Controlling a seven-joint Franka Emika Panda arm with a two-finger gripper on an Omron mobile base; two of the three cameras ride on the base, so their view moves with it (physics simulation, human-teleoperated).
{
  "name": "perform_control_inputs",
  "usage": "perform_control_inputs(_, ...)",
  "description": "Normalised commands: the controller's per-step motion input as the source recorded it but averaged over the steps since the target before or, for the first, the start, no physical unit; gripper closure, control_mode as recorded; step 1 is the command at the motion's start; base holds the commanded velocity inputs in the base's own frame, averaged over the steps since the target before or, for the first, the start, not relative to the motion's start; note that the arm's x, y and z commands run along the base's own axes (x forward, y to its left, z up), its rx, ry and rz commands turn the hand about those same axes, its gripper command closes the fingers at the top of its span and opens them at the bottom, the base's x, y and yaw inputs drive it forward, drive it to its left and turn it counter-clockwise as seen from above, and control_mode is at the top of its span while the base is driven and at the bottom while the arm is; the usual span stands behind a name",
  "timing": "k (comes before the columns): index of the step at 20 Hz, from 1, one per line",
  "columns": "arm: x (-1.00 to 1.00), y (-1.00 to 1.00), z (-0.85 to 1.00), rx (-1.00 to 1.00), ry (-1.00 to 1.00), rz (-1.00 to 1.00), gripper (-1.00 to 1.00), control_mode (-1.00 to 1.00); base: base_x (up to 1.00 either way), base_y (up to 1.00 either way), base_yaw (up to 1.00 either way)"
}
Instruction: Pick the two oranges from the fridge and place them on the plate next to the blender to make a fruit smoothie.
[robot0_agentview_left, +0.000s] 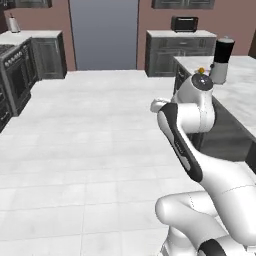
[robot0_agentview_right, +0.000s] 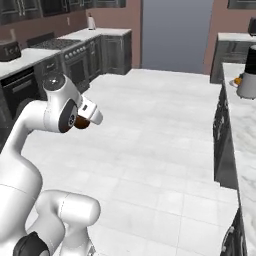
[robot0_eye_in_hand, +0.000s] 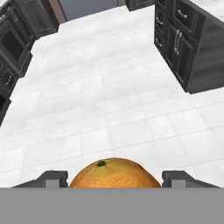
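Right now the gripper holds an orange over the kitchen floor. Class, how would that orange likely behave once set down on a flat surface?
The orange is round, so it would probably roll if released without care. Its skin looks firm and dimpled, so it is likely stiff and not very slippery. It sits between the fingers of the gripper, which seem to hold it steadily.

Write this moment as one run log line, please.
gripper: shut on orange | above floor | other orange: beside blender
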Motion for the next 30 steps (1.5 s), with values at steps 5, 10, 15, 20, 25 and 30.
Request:
perform_control_inputs(5,0.0,0.0,0.0,0.0,0.0,0.0,1.0,1.0,1.0,0.67,-0.46)
perform_control_inputs(10,0.0,0.0,0.0,0.0,0.0,0.0,1.0,1.0,1.0,0.94,-0.49)
perform_control_inputs(15,0.0,0.0,0.0,0.0,0.0,0.0,1.0,1.0,1.0,0.96,-0.53)
perform_control_inputs(20,0.0,0.0,0.0,0.0,0.0,0.0,1.0,1.0,1.0,0.95,-0.56)
perform_control_inputs(25,0.0,0.0,0.0,0.0,0.0,0.0,1.0,1.0,1.0,0.95,-0.56)
perform_control_inputs(30,0.0,0.0,0.0,0.0,0.0,0.0,1.0,1.0,1.0,0.97,-0.58)
